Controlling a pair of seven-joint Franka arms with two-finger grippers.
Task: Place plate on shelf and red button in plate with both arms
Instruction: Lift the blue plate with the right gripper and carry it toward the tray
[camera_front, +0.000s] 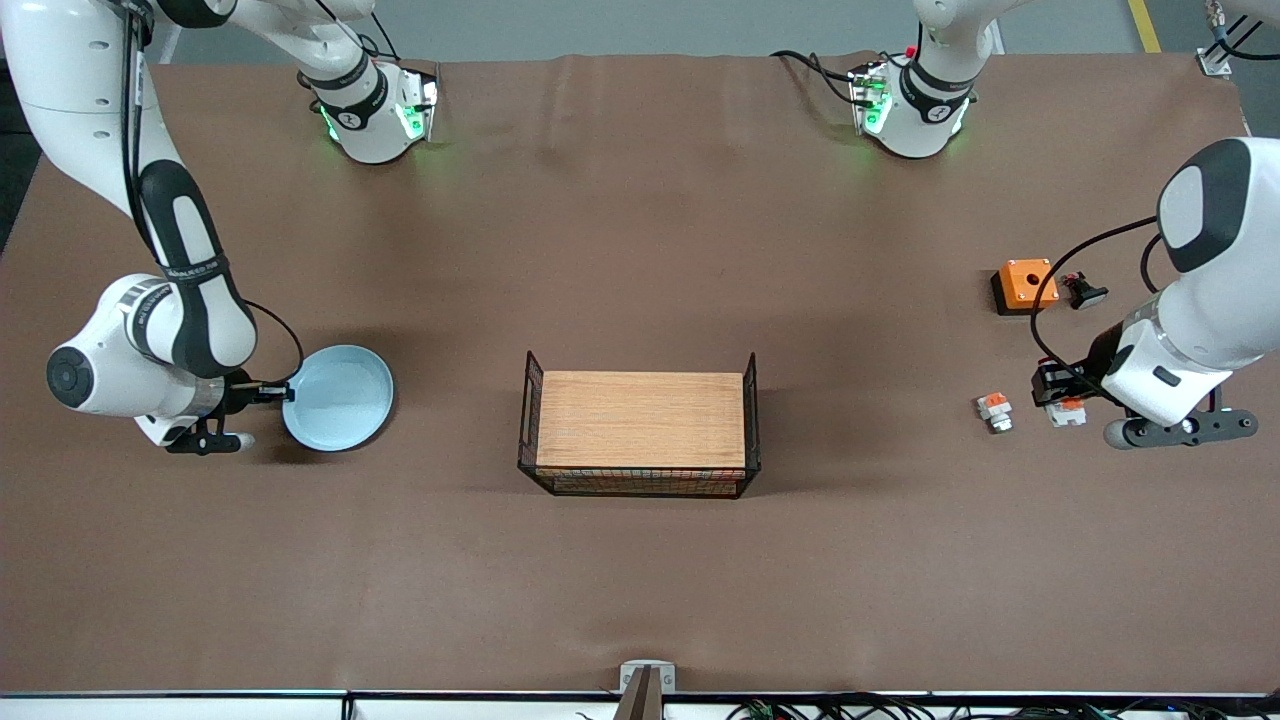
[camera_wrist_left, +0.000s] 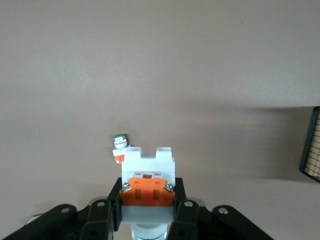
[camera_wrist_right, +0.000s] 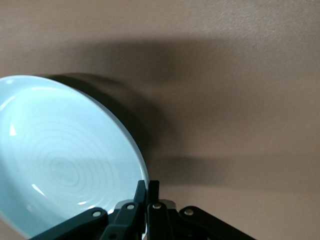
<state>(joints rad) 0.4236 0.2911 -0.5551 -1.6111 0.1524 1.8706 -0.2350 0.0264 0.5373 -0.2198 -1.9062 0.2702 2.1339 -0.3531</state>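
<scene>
The pale light-blue plate (camera_front: 340, 397) is at the right arm's end of the table. My right gripper (camera_front: 281, 393) is shut on its rim; in the right wrist view (camera_wrist_right: 148, 186) the fingers pinch the edge of the plate (camera_wrist_right: 60, 160), which has a dark shadow under it. My left gripper (camera_front: 1058, 398) is low at the left arm's end, shut on the red button (camera_front: 1066, 411). In the left wrist view the gripper (camera_wrist_left: 148, 186) clamps the button (camera_wrist_left: 148, 165) at its orange patch, its round end toward the wrist.
A wire basket (camera_front: 527, 425) holding a wooden board (camera_front: 640, 418) stands mid-table. A shorter white-orange piece (camera_front: 994, 410) lies beside the left gripper. An orange box with a hole (camera_front: 1024, 284) and a small black part (camera_front: 1085, 292) lie farther from the front camera.
</scene>
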